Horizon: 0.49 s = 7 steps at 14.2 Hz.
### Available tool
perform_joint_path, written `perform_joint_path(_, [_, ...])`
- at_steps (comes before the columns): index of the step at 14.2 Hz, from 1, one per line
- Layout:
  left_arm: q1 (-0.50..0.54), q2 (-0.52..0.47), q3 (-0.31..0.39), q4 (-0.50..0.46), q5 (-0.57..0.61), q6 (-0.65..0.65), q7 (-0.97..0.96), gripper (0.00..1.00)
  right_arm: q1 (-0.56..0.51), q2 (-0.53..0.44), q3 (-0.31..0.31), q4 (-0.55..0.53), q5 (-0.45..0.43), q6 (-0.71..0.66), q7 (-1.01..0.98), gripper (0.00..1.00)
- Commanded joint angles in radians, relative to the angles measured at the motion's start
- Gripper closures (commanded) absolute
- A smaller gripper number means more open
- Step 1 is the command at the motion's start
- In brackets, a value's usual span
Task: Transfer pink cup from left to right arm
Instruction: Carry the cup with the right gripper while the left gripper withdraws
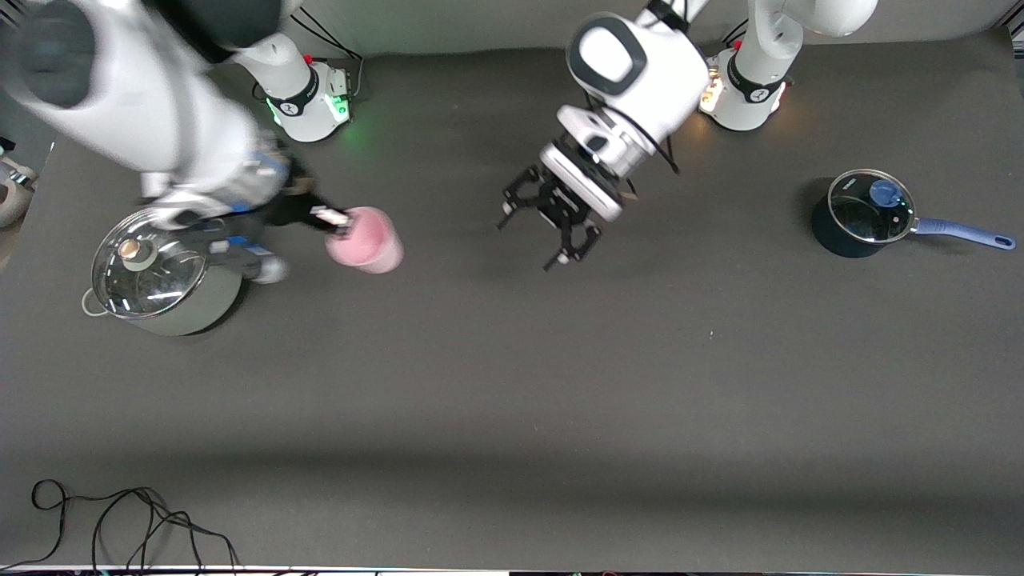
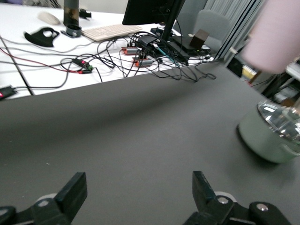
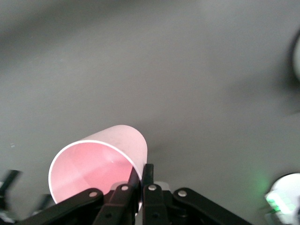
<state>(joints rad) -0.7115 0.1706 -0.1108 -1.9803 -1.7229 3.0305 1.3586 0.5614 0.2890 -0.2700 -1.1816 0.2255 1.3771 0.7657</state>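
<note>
The pink cup (image 1: 366, 240) is roughly upright and held up over the table, beside the grey-green pot. My right gripper (image 1: 340, 224) is shut on the cup's rim. In the right wrist view the cup (image 3: 101, 159) shows its open mouth, with the right gripper (image 3: 143, 171) pinching its wall, one finger inside and one outside. My left gripper (image 1: 526, 246) hangs open and empty over the middle of the table, apart from the cup. In the left wrist view the left gripper (image 2: 138, 183) is spread wide, and the cup (image 2: 276, 33) shows farther off.
A grey-green pot with a glass lid (image 1: 160, 276) stands at the right arm's end of the table, just under the right wrist; it also shows in the left wrist view (image 2: 272, 136). A blue saucepan with a lid (image 1: 868, 212) stands at the left arm's end. Black cables (image 1: 120, 520) lie at the near edge.
</note>
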Motion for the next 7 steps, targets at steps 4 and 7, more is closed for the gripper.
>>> perform_joint_path(4, [0.288,-0.036,-0.004,-0.055,0.051,-0.445,-0.018,0.00,0.015,-0.096,-0.181,-0.148,-0.092,-0.020,-0.331,1.00])
perform_joint_path(7, [0.417,-0.040,-0.001,-0.058,0.265,-0.684,-0.178,0.00,0.014,-0.108,-0.233,-0.252,-0.161,0.057,-0.511,1.00])
